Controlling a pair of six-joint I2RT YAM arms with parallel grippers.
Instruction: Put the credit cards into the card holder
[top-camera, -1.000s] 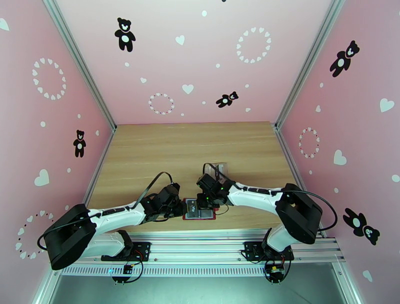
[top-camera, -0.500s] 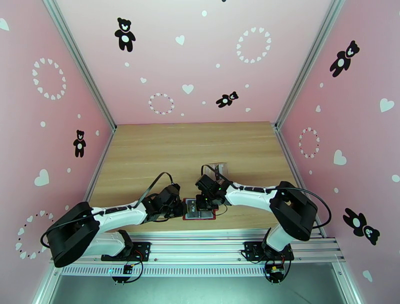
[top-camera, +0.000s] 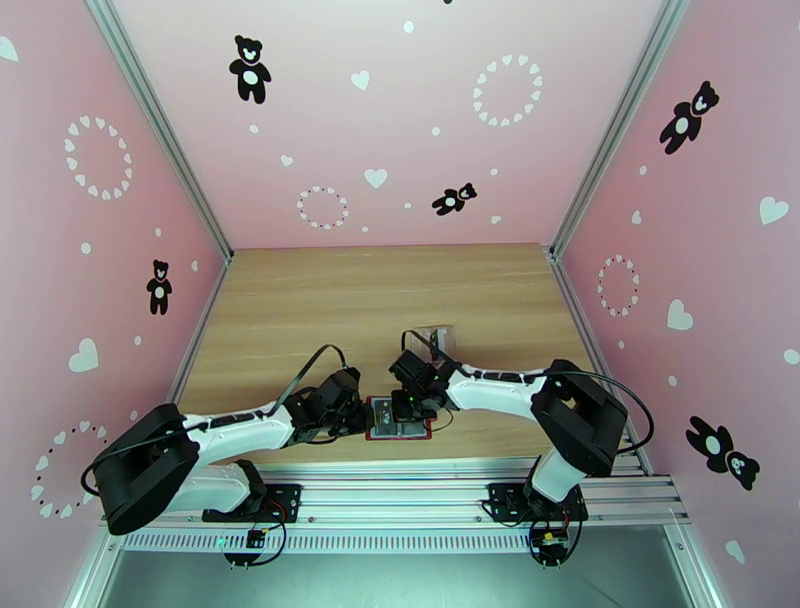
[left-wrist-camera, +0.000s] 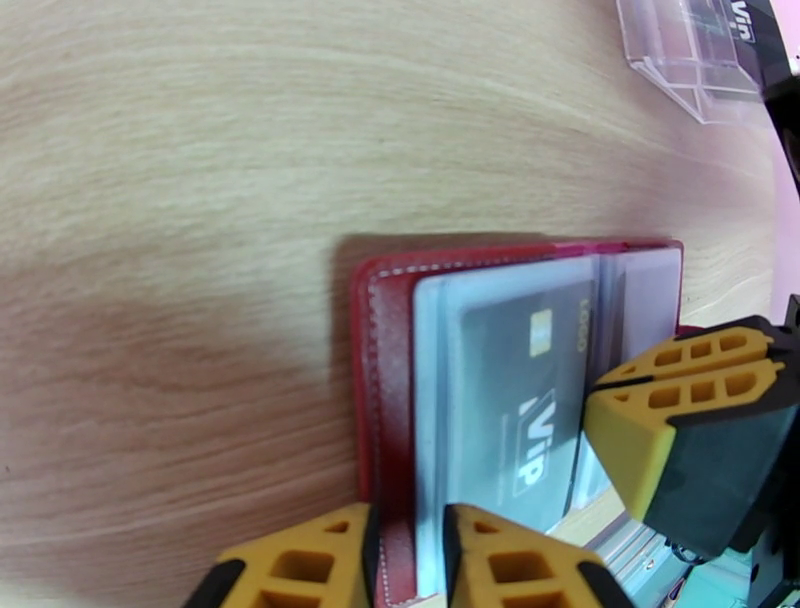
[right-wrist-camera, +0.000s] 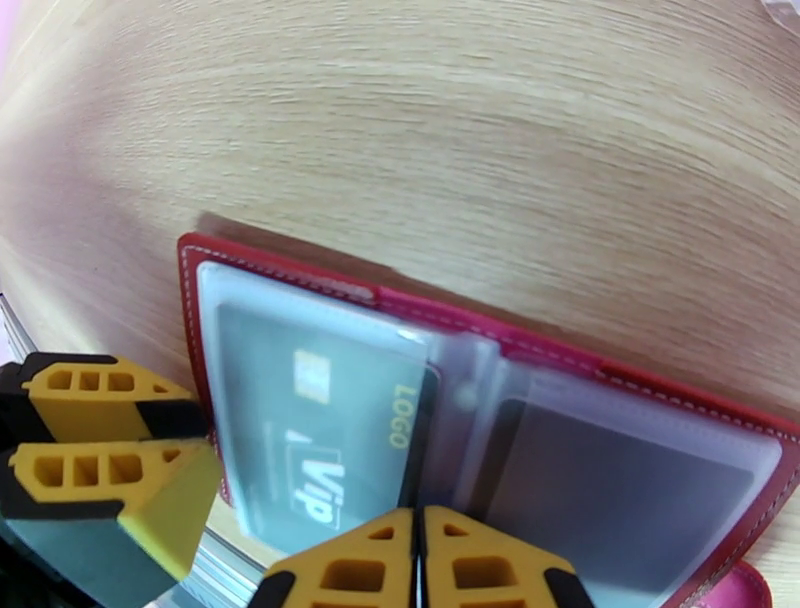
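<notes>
Your left gripper (left-wrist-camera: 405, 550) had its fingers nearly together, pinching the left cover edge of the card holder (right-wrist-camera: 600, 368). The holder lay open and flat on the table (right-wrist-camera: 480, 120), near its front edge, between the two arms. Your right gripper (right-wrist-camera: 420, 555) was closed all the way on nothing, its tips at the middle fold. One dark card (right-wrist-camera: 310, 440) sat inside the left clear sleeve (right-wrist-camera: 215, 300). The card looked light, stiff and slick, so a short edge was probably the best grip. The sleeves looked floppy, so the cover was likely the firmer hold.
</notes>
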